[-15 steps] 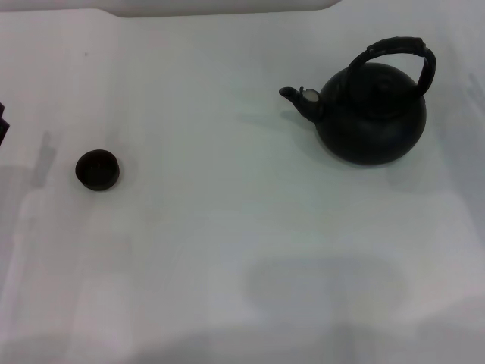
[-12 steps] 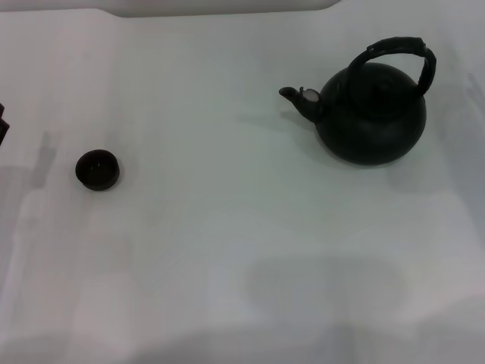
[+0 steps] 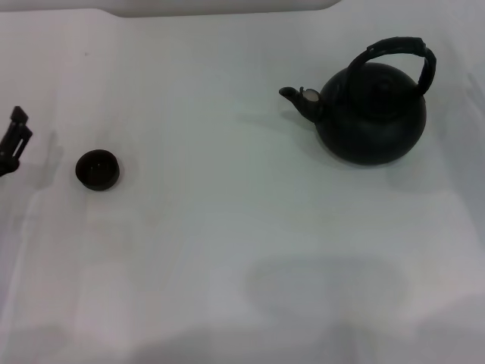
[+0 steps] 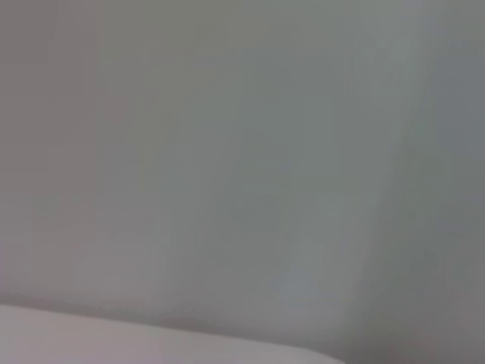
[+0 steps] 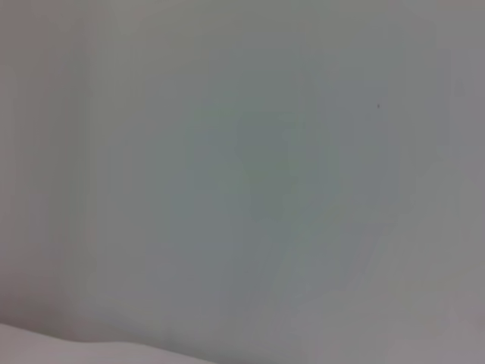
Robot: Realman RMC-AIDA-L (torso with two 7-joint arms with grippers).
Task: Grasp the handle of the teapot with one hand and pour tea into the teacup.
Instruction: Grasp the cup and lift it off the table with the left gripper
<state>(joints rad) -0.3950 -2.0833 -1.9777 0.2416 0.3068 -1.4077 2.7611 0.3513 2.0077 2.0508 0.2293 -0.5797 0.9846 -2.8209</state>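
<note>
At the frame's far left edge, the left gripper (image 3: 14, 136), grip unreadable, sits near the teacup (image 3: 98, 169); it may knock it. The teapot (image 3: 370, 114) stands untouched upper right.

No readable txt, labels or nos. anywhere.

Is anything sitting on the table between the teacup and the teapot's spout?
No. In the head view the stretch of white table between the teacup and the teapot spout is bare.
</note>
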